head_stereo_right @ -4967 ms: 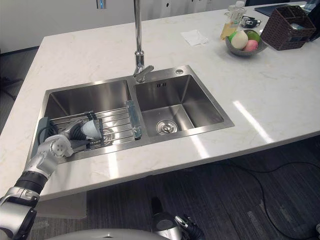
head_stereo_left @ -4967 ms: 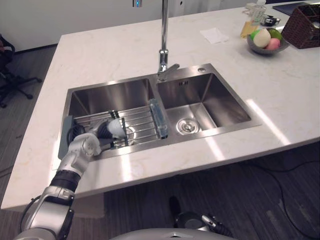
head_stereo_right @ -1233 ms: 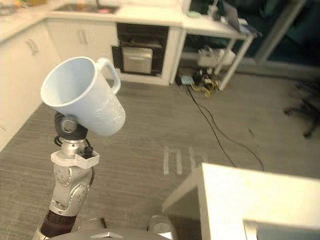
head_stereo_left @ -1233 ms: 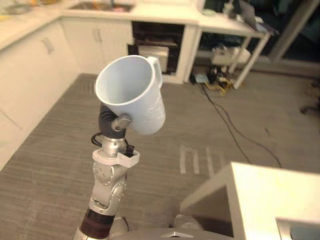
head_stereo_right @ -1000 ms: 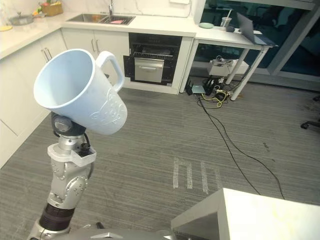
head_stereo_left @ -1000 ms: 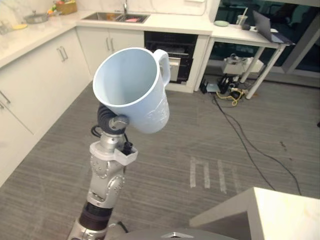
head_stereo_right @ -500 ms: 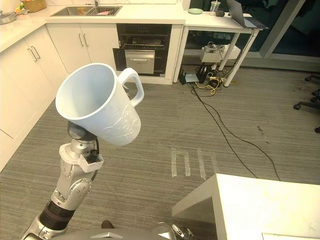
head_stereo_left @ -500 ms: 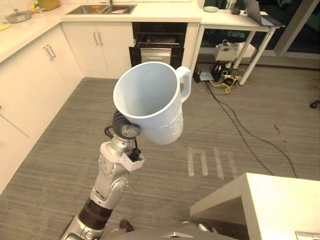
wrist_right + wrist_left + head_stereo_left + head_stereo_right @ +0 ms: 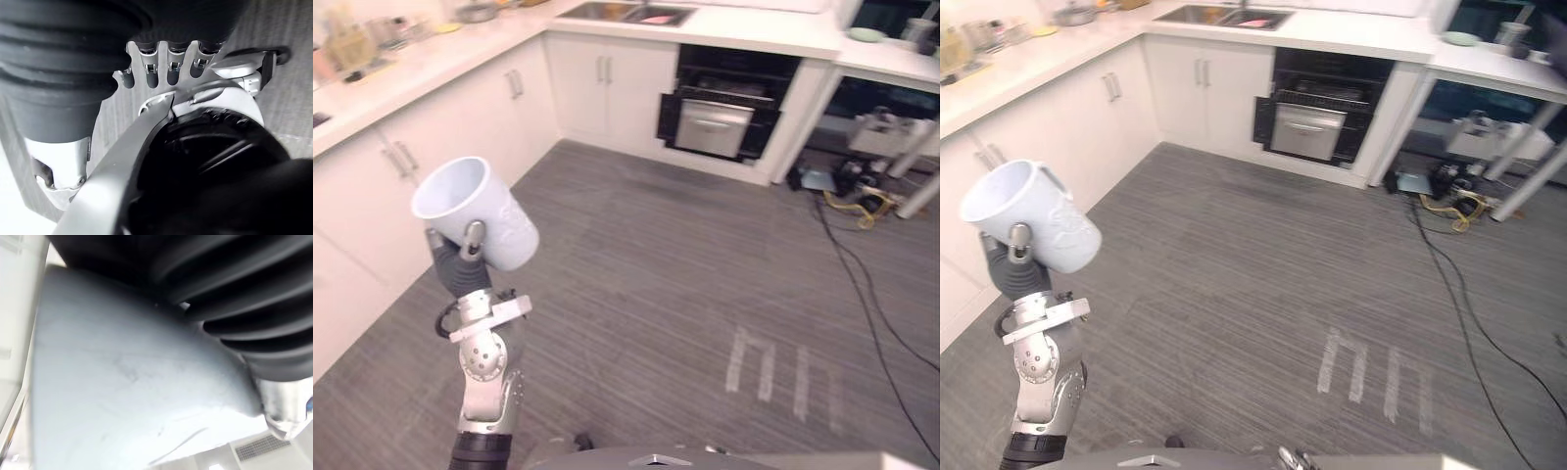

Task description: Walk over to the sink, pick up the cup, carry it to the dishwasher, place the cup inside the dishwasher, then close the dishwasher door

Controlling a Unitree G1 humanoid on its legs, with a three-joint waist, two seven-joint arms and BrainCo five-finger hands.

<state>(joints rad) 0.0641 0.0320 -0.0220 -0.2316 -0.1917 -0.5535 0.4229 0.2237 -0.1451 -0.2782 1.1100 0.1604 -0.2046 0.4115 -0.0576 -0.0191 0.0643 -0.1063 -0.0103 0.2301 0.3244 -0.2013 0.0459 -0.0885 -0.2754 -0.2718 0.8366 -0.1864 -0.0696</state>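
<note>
One cup [image 9: 475,213], tilted, you are carrying in left hand [image 9: 468,262], which is curling round its body. View has been swinging: cup now sitting at 9 o'clock, dishwasher [image 9: 722,110] appearing at 1 o'clock, well apart. Right hand [image 9: 168,66] hanging spread, idle. Carry leg likely continuing.

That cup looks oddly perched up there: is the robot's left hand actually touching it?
Touching. In the left eye view a finger of the left hand lies curled against the cup, with no gap between them.
</note>
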